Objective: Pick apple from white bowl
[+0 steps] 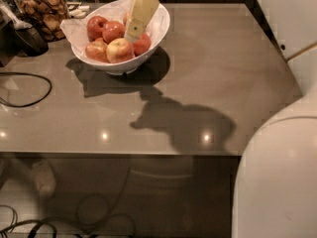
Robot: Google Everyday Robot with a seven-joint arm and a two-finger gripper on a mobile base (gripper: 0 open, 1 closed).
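The white bowl (153, 36) stands at the back left of the grey table, lined with white paper and holding several apples. The pale yellow apple with a pink blush (120, 50) lies at the front of the bowl, with deeper red apples (113, 30) behind and beside it. My gripper (133, 33) hangs over the bowl from above, its cream-coloured fingers (140, 11) pointing down over the apples, just behind and right of the pale apple.
A clear jar of brown snacks (43, 14) and a dark object (27, 38) stand left of the bowl. A black cable (29, 90) loops on the table's left. The robot's white body (277, 177) fills the right foreground. The table edge (124, 153) runs across the front.
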